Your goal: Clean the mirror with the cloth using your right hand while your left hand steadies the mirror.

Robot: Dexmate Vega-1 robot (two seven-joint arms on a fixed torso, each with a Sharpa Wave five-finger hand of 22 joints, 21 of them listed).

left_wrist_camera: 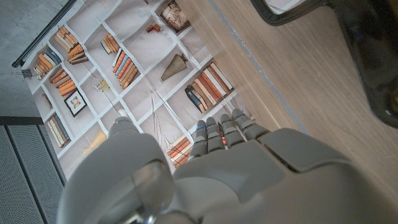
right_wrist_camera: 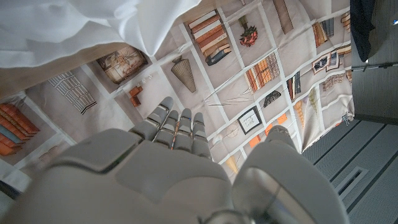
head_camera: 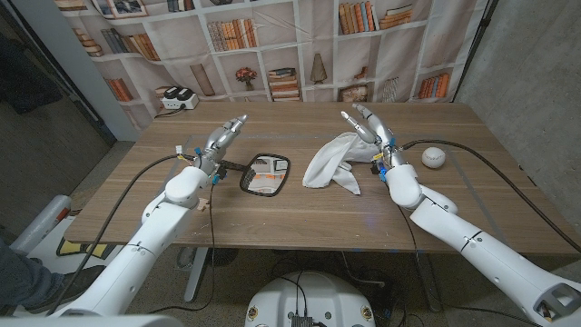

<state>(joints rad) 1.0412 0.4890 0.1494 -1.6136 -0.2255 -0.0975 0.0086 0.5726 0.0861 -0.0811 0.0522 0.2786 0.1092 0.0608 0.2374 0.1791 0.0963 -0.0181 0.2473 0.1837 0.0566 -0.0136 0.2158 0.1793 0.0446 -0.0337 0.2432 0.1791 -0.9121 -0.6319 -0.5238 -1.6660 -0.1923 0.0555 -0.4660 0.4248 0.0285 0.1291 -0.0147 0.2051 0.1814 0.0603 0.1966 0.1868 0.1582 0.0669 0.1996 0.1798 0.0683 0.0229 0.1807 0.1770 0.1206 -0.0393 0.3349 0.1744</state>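
You are at the start: both hands spread, holding nothing. Bring your right hand point(head_camera: 369, 124) onto the cloth point(head_camera: 332, 162); your left hand point(head_camera: 223, 138) goes to the mirror point(head_camera: 265, 174).

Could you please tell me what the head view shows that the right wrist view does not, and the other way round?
Head view alone: the mirror lying on the wooden table, the left hand raised beside it, a white ball near the right arm, and a white device at the table's far edge. Right wrist view alone: a close look along the palm side of the right hand, fingers extended and holding nothing. Both share: the right hand, the white cloth and the bookshelf backdrop.
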